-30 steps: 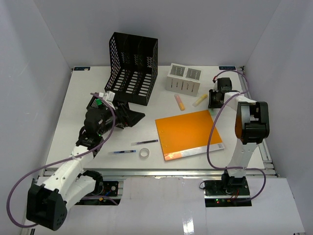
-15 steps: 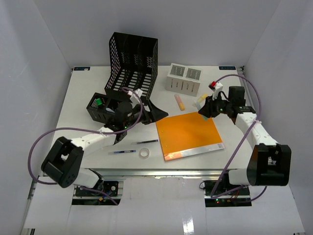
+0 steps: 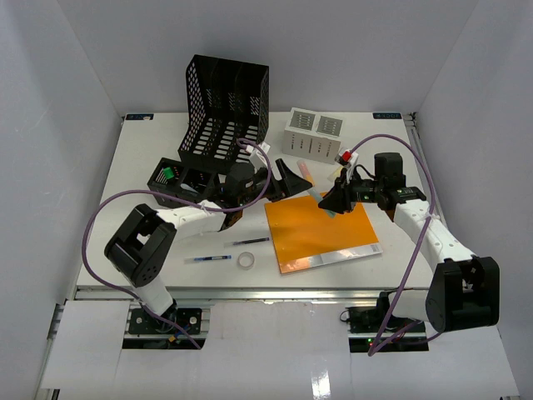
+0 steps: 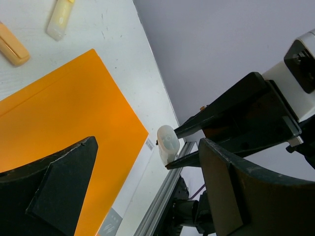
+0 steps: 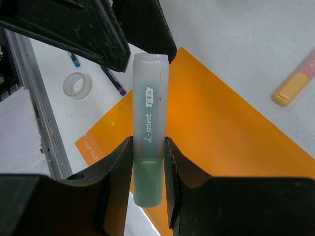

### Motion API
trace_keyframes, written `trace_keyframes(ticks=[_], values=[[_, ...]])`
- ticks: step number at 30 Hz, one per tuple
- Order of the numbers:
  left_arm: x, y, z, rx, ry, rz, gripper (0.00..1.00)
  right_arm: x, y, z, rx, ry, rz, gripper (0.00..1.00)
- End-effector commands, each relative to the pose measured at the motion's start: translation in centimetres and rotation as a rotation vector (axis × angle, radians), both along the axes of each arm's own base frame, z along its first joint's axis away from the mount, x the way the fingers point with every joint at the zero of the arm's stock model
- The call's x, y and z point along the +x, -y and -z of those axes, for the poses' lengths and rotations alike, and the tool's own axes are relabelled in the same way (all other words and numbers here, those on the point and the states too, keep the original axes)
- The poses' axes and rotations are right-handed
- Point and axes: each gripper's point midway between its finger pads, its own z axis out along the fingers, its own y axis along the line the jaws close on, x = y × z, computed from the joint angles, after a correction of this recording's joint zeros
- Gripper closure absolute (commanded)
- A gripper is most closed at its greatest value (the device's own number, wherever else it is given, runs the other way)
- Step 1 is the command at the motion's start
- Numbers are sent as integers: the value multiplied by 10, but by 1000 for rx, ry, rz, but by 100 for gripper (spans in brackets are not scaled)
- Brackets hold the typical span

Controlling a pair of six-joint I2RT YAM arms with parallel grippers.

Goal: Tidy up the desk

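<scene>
A large flat white bench (image 3: 137, 158) with a metal rail along its near edge fills the floor of a white-walled enclosure and carries everything else.

- **Nearest the rail:** a small roll of clear tape (image 3: 246, 260), a blue pen (image 3: 212, 258) and a thin black pen (image 3: 251, 242) lie close together.
- **Just right of them:** a flat orange folder (image 3: 321, 227) lies slightly askew.
- **Over the folder's far edge:** the two arms meet.
  - The right pincer (image 3: 336, 201) is clamped on a pale green highlighter with a frosted cap (image 5: 147, 147). It holds the highlighter off the surface, cap pointing toward the left pincer (image 3: 283, 182).
  - The left pincer's jaws stand wide apart and hold nothing. From its wrist camera the cap shows between the two jaws and touches neither.
- **Beyond the folder:** an orange highlighter (image 3: 306, 173) and a pale yellow highlighter (image 4: 60, 19) lie on the bench.
- **Farther back:** a small white perforated box (image 3: 312, 133) stands, with a tall black mesh file rack (image 3: 225, 112) to its left.
</scene>
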Motion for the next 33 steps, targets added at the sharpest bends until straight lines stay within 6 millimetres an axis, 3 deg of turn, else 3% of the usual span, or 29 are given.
trace_keyframes(ticks=[1,7,12,19,21,24,26,29,33], values=[[1,10,-12,-45,23,-17,10,-7,-10,-8,34,41,-62,92],[-1,28,-5,-53,-3,13,25,-10,-13,-9,39,57,-77,92],[-3,40,-10,-61,-3,51,47,-6,-11,-5,14,67,-54,90],[-11,41,-8,-56,-16,68,76,-1,-9,0,-17,86,-35,84],[-14,39,-7,-53,-23,72,85,-2,-9,1,-21,90,-35,72],[-16,32,-11,-49,-13,52,94,-2,-8,-1,-23,96,-34,32],[-15,26,-7,-2,-12,31,98,-4,-8,-3,-21,111,-44,20],[-12,17,-9,74,45,5,100,-8,-7,-5,-21,131,-62,10],[-2,-21,-10,244,100,-105,100,-15,-3,-21,18,181,-99,5]])
